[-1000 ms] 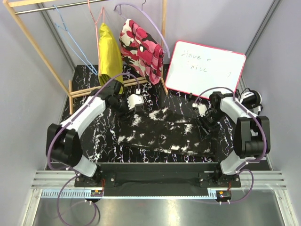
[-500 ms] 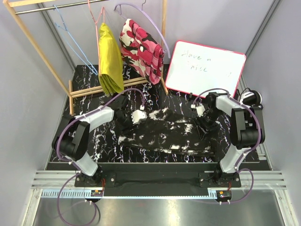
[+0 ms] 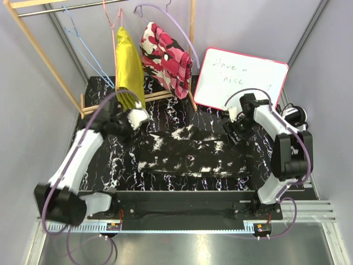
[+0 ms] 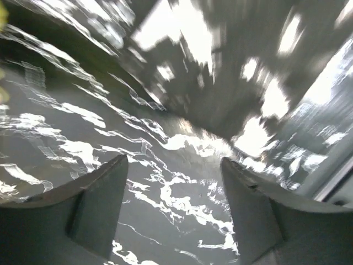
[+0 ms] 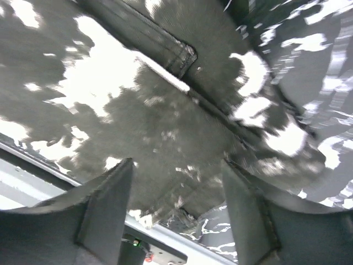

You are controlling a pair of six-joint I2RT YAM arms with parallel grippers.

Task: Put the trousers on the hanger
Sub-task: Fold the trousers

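Item one, the long black fabric trousers with white blotches (image 3: pixel 190 152): lying flat on the black white-veined tabletop (image 3: pixel 105 160) between your arms. Item two, the thin light-blue wire hanger (image 3: pixel 84 51): hung on the rack's rail (image 3: pixel 60 8) at back left, well apart from them. Your left gripper (image 3: pixel 135 117): fingers spread, empty, over tabletop beside the trousers' corner. Your right gripper (image 3: pixel 234 126): spread, empty, above the trousers' right end.

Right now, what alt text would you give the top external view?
Black trousers with white blotches lie flat across the table. The left gripper is past their back-left corner, the right gripper over their right end; the light-blue hanger hangs empty at the back.
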